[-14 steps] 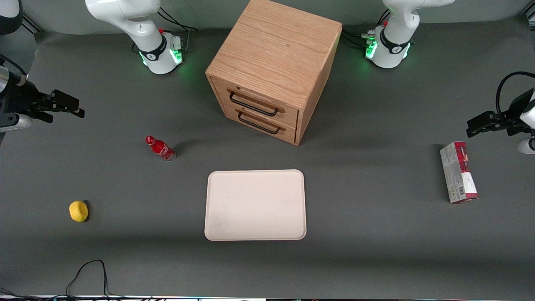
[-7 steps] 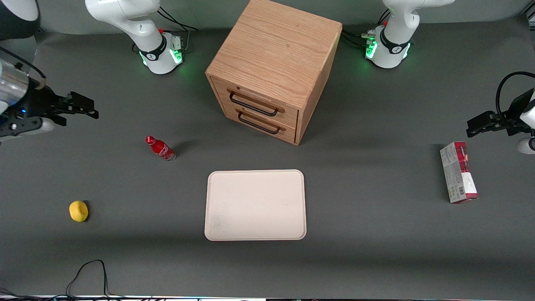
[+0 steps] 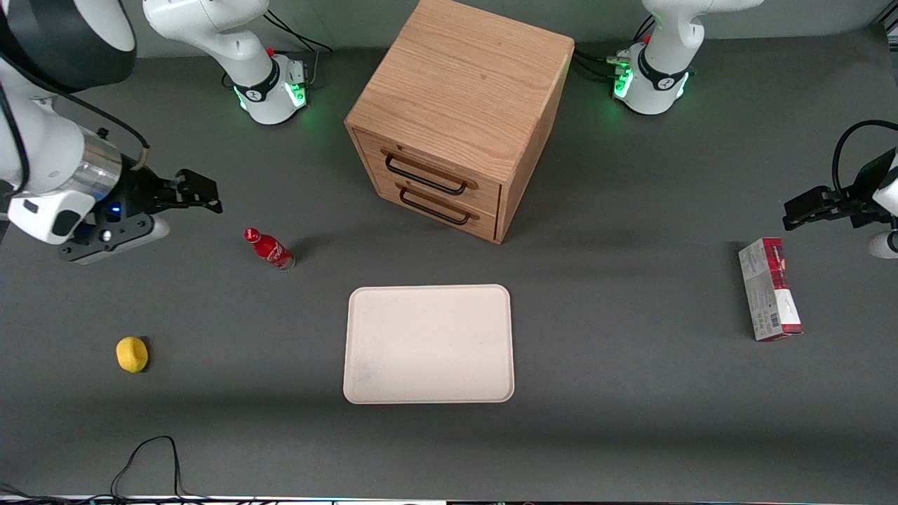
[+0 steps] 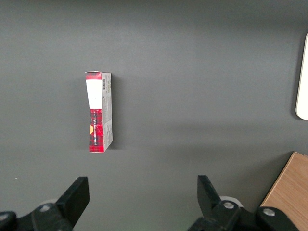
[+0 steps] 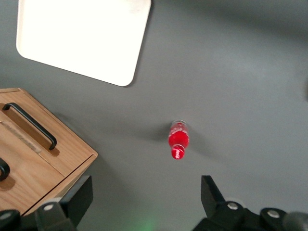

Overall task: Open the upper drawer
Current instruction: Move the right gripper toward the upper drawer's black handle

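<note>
The light oak cabinet (image 3: 463, 84) stands at the middle of the table, farther from the front camera than the tray. Its upper drawer (image 3: 438, 167) is shut flush, its thin black wire handle (image 3: 424, 177) directly above the bottom drawer's handle (image 3: 435, 207). My gripper (image 3: 203, 195) hangs open and empty above the table toward the working arm's end, well apart from the cabinet front and pointing down. In the right wrist view the gripper (image 5: 146, 192) is open over bare table, with the cabinet's front (image 5: 53, 159) beside it and the upper drawer's handle (image 5: 3, 169) only just showing.
A red bottle (image 3: 269, 249) (image 5: 177, 139) stands on the table close to my gripper, nearer the front camera. A cream tray (image 3: 428, 344) (image 5: 82, 36) lies in front of the cabinet. A yellow ball (image 3: 132, 353) and a red-and-grey carton (image 3: 768, 289) (image 4: 98, 111) lie near opposite table ends.
My gripper has travelled from the working arm's end of the table toward the cabinet, and more of the arm has come into view. The drawers have not moved.
</note>
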Tool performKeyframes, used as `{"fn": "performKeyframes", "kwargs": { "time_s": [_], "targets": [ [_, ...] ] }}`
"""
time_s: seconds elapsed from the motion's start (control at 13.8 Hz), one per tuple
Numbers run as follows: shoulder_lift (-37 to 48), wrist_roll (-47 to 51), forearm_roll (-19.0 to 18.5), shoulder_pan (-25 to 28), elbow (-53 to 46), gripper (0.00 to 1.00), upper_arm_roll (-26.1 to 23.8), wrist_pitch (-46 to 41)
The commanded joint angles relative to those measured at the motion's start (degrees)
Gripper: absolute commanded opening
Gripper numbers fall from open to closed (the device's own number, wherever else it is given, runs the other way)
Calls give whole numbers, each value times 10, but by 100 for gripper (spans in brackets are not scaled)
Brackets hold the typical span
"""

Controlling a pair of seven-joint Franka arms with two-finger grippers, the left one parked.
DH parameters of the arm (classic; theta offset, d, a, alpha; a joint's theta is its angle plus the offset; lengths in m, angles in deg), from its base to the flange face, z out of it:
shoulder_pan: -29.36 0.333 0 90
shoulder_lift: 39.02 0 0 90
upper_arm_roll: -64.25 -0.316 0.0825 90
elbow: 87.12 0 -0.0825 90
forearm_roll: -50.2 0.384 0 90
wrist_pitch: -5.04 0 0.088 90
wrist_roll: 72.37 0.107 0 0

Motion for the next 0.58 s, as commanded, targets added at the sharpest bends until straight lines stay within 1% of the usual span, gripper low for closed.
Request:
{"fn": "performKeyframes", "kwargs": {
  "time_s": [0.0, 0.51],
  "targets": [
    [-14, -10, 7, 38, -27, 100, 4, -9],
    [-53, -3, 10, 131, -58, 100, 3, -9]
  ]
}}
